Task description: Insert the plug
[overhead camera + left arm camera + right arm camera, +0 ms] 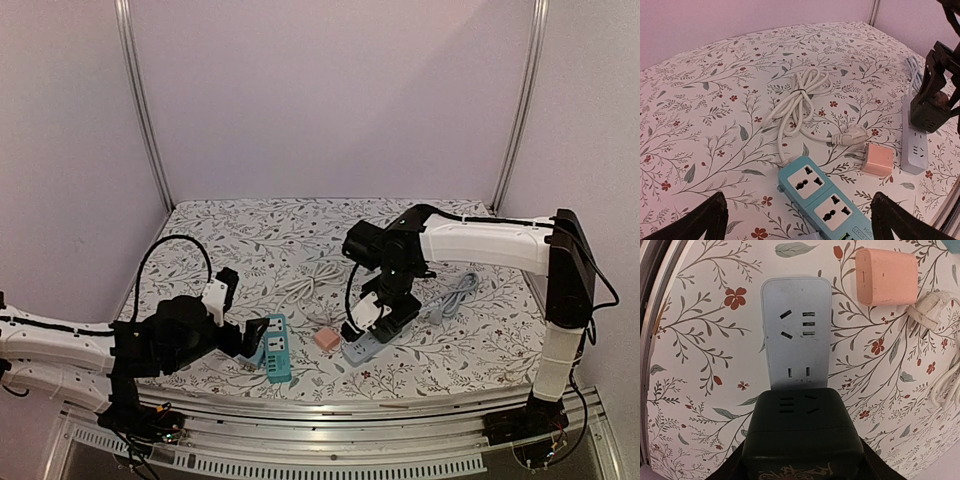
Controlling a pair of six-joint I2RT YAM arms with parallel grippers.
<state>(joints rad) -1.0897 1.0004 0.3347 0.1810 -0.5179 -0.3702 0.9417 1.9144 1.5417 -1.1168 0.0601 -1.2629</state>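
Observation:
The plug (802, 430) is a black cube with sockets on its top face, and my right gripper (802, 462) is shut on it. It sits over the far end of the grey power strip (796, 330). Its underside is hidden, so I cannot tell whether it touches the strip. From above, the right gripper (383, 315) stands over the grey strip (362, 350) at centre right. My left gripper (799, 202) is open, both fingers above and to the left of the teal power strip (825, 197), not touching it.
A pink adapter (326, 339) lies between the two strips, beside a white plug (852, 135) on a coiled white cord (800, 95). The grey strip's cable (455, 295) runs off to the right. The table's front rail is close in front of both strips.

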